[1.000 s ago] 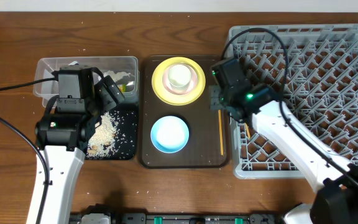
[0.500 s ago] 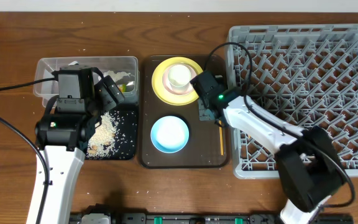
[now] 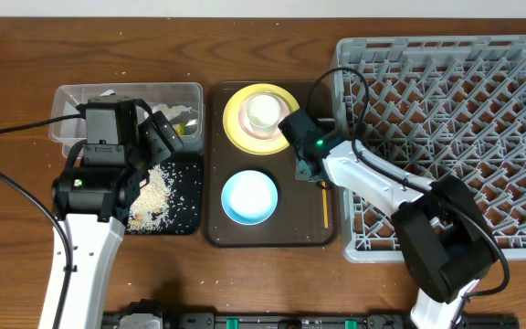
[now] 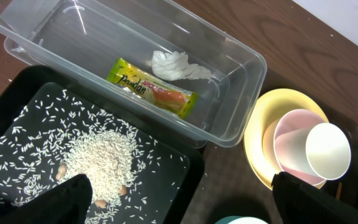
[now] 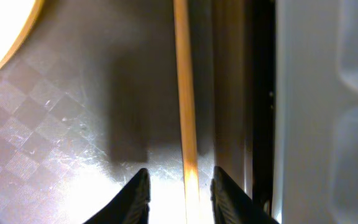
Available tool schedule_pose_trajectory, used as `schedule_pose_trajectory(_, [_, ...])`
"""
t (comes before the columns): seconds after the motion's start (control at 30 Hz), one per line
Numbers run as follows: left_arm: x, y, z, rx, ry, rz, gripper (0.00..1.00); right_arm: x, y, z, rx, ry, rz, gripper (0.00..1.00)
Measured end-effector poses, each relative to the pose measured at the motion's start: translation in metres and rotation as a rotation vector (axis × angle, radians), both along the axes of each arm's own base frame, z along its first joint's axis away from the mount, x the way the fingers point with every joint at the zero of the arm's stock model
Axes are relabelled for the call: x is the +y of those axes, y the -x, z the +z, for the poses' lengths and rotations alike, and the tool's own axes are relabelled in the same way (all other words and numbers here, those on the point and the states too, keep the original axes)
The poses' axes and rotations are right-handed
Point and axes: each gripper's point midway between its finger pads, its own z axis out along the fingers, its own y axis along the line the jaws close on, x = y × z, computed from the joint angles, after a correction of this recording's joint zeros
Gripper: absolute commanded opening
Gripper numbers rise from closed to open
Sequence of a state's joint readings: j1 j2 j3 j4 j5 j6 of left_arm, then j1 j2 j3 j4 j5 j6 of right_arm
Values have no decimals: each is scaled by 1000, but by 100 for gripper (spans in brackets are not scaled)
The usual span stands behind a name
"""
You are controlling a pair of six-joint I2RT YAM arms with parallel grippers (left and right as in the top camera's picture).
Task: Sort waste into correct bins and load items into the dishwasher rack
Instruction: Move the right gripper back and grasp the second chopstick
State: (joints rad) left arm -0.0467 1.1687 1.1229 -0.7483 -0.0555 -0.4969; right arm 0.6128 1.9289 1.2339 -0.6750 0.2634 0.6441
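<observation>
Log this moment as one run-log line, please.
right claw: open, straddling chopstick | left claw: open, empty | tissue, wrapper: in clear tub

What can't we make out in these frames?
A second chopstick: only one chopstick shows; in overhead the right arm covers its upper end.
The light blue bowl: cut by the left wrist view's bottom edge.
The pink bowl inside: hidden by the white cup.
</observation>
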Motion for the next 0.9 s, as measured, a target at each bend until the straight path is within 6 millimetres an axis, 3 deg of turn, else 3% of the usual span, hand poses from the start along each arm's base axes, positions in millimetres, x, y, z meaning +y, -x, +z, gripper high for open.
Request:
schedule_pose_trajectory(0.57, [0, 0, 0, 0, 0, 0, 95, 9, 12, -11, 55, -77, -49, 50])
schedule_pose_trajectory(0.73, [0, 0, 0, 0, 0, 0, 95, 17, 14, -13, 72, -125, -42, 49])
schedule_pose_trajectory(0.9, [0, 0, 0, 0, 0, 0, 95, 28, 14, -12, 80, -178, -34, 41])
